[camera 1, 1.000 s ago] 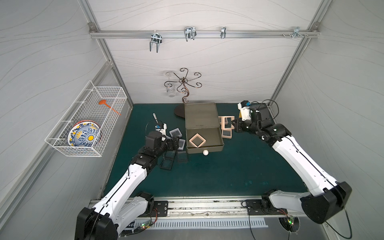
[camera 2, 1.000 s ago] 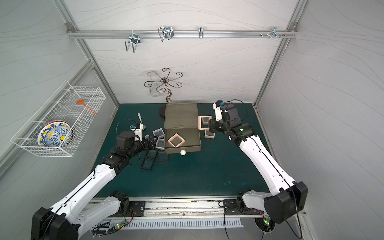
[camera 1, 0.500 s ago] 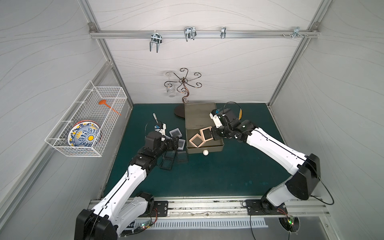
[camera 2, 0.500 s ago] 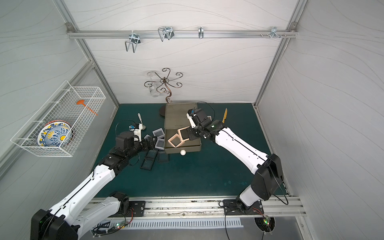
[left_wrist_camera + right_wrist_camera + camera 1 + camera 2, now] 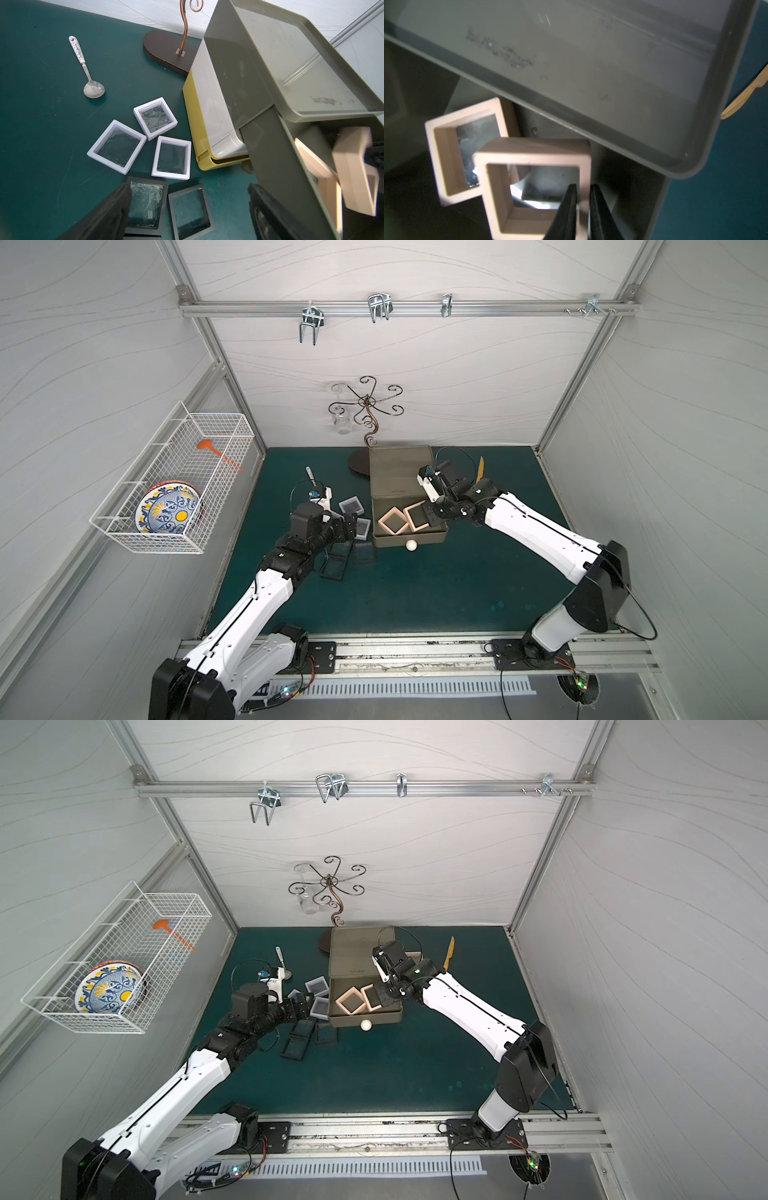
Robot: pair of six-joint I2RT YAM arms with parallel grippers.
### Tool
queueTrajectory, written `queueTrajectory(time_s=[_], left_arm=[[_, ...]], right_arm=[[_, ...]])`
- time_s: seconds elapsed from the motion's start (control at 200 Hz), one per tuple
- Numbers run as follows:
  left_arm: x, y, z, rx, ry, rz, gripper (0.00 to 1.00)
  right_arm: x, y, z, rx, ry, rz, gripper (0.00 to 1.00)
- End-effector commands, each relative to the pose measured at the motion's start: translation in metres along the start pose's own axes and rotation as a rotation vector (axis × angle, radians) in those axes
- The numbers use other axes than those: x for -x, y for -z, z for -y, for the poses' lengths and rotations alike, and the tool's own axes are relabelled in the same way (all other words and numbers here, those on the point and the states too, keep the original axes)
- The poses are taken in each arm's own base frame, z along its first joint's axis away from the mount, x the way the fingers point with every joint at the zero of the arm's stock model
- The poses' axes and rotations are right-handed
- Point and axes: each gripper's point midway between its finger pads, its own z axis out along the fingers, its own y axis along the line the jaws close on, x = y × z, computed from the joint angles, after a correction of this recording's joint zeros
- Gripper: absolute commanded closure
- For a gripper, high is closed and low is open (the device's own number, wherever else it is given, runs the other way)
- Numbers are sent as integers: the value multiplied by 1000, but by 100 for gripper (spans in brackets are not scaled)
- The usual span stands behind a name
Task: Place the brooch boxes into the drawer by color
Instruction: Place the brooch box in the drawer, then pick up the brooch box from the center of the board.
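Note:
The drawer chest [image 5: 399, 477] has its olive-grey top drawer [image 5: 409, 537] pulled out; the white and yellow tiers [image 5: 209, 116] are closed. One peach-pink brooch box [image 5: 392, 521] lies inside. My right gripper [image 5: 583, 187] is shut on the rim of a second peach-pink box [image 5: 533, 153], held tilted in the drawer beside the first. Left of the chest lie three white boxes [image 5: 155, 118] and black boxes [image 5: 190, 211] on the green mat. My left gripper [image 5: 188, 199] hangs open just above the black ones, holding nothing.
A spoon [image 5: 91, 83] and the brown base of a curly metal stand [image 5: 166, 52] sit behind the boxes. A wire basket [image 5: 174, 477] with a patterned plate hangs on the left wall. A yellow knife-like tool [image 5: 481, 468] lies right of the chest.
My right arm swung from the right of the chest to the open top drawer, carrying a peach-pink box, and has lowered it beside the box lying there. The left arm stayed put.

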Motion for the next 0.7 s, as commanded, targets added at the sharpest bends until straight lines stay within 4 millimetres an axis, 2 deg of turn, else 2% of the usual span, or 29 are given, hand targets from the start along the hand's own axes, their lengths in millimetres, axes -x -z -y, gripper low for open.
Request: queueTrajectory(time_s=[0.0, 0.1, 0.195, 0.315, 0.365, 0.445, 0.52, 0.595, 0.695], left_arm=[[28, 7, 8, -16, 3, 76, 8], [28, 7, 8, -15, 3, 74, 8], [29, 9, 7, -13, 3, 78, 8], [28, 9, 7, -9, 3, 76, 8], [28, 9, 6, -8, 3, 76, 8], [28, 9, 6, -6, 3, 78, 8], [28, 9, 6, -4, 4, 80, 8], [28, 9, 6, -5, 8, 82, 8], [27, 8, 6, -6, 11, 80, 8]], right_arm=[[-3, 5, 2, -21, 34, -15, 69], [0, 7, 4, -29, 34, -2, 61], [11, 18, 4, -24, 28, 57, 59], [32, 48, 7, -1, 3, 200, 57], [42, 64, 15, 8, -23, 279, 54], [54, 85, 40, 31, -112, 384, 52], [59, 89, 78, 45, -232, 422, 50], [56, 77, 118, 27, -336, 387, 47], [51, 45, 160, -12, -422, 295, 44]])
